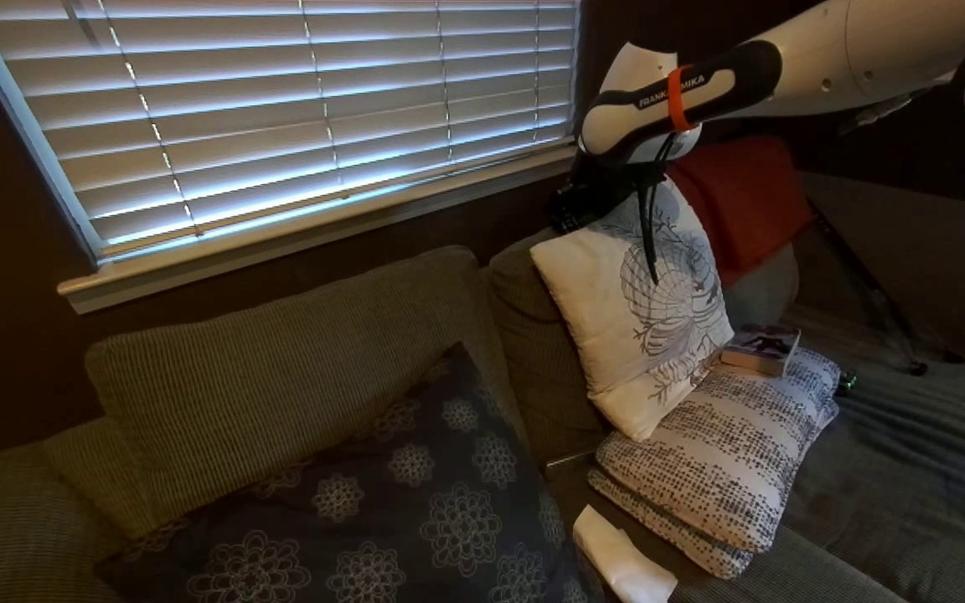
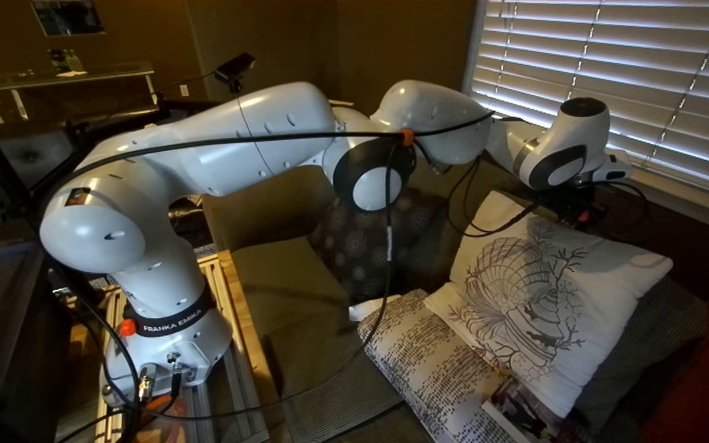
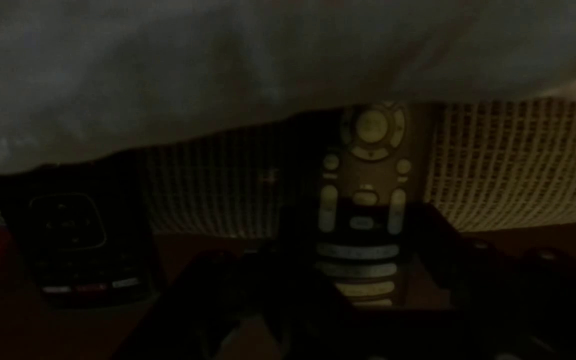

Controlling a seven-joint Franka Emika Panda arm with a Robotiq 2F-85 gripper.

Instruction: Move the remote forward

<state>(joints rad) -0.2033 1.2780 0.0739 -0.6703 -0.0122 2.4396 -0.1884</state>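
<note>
Your gripper (image 3: 360, 225) stands with fingers apart, too dark to tell if they're pressing! Sweep the wrist view: at nine o'clock lies a darker remote (image 3: 70, 225), apart from you. Near the dial's centre, between your fingers, sits the remote (image 3: 368, 185), likely target, straddled presumably so you squeeze its narrow width; the white pillow (image 3: 268, 55) at twelve hides its top. At three, ribbed sofa fabric (image 3: 513, 165) probably props both.

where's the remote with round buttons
In the wrist view, the remote is right of centre, upper end hidden by the pale pillow, a darker remote to its left.
</note>
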